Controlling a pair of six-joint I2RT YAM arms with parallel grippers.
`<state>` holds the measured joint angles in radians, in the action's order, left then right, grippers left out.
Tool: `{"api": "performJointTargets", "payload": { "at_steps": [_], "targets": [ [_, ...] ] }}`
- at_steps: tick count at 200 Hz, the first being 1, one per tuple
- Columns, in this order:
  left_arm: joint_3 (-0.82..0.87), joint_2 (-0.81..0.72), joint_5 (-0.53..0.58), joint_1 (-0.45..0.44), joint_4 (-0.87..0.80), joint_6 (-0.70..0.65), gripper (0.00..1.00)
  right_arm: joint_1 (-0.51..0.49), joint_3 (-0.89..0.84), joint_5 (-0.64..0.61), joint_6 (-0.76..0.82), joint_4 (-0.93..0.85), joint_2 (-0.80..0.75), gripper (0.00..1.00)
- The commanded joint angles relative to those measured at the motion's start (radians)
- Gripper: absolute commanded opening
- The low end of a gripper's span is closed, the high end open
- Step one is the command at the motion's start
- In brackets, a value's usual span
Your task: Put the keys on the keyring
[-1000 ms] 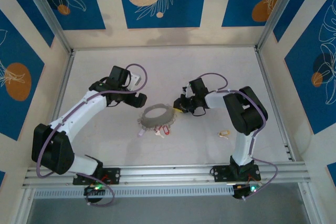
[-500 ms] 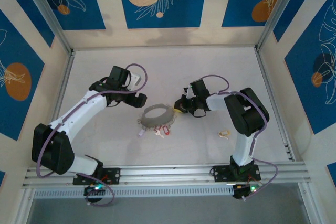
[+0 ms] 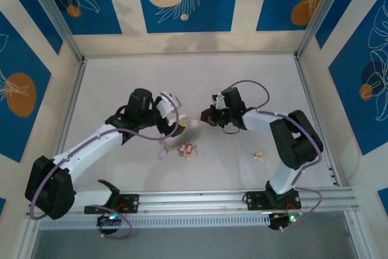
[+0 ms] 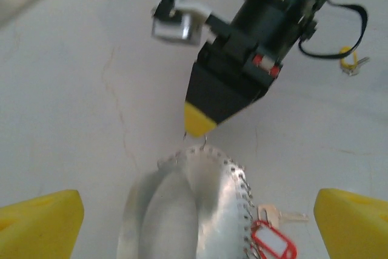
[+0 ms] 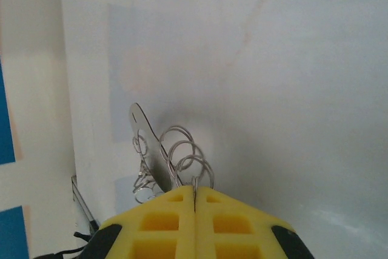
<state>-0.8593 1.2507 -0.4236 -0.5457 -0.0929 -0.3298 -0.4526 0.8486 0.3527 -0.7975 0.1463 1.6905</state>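
The keyring (image 4: 230, 198), a flat grey metal hoop edged with small wire loops, stands tilted up on its edge near the table's middle (image 3: 191, 127). My right gripper (image 5: 194, 195) is shut on one small loop at the hoop's top rim; its yellow tip (image 4: 199, 119) shows just above the hoop. My left gripper (image 4: 197, 222) is open, its yellow fingers (image 4: 42, 222) wide apart on either side of the keyring without touching it. A red-headed key (image 4: 273, 247) hangs at the hoop's lower right (image 3: 187, 148). A yellow-headed key (image 3: 259, 154) lies apart on the table to the right.
A pale-headed key (image 3: 162, 153) lies just left of the red one. The right arm's black wrist and cable (image 4: 285, 10) fill the space behind the keyring. Metal frame rails (image 3: 182, 197) border the table's near edge.
My left arm has swung right and up so its open fingers now flank the keyring. The right gripper has closed fully and lifted the hoop's edge, tipping it up off the table.
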Motion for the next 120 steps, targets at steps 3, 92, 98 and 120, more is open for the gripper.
{"api": "performJointTargets", "payload": {
  "at_steps": [3,92,98,120],
  "targets": [
    [-0.096,0.025,-0.070,0.001,0.062,-0.144,0.97,-0.010,0.000,-0.019,0.158,0.035,-0.071,0.00],
    [-0.161,-0.019,-0.065,0.036,-0.115,-0.252,0.61,-0.041,-0.118,0.143,0.667,0.190,-0.241,0.00],
    [-0.157,-0.023,-0.078,0.036,-0.119,-0.259,0.61,-0.048,-0.122,0.151,0.706,0.191,-0.246,0.00],
    [-0.156,-0.015,-0.155,0.036,-0.174,-0.311,0.59,-0.088,-0.124,0.147,0.844,0.161,-0.280,0.00]
  ]
}}
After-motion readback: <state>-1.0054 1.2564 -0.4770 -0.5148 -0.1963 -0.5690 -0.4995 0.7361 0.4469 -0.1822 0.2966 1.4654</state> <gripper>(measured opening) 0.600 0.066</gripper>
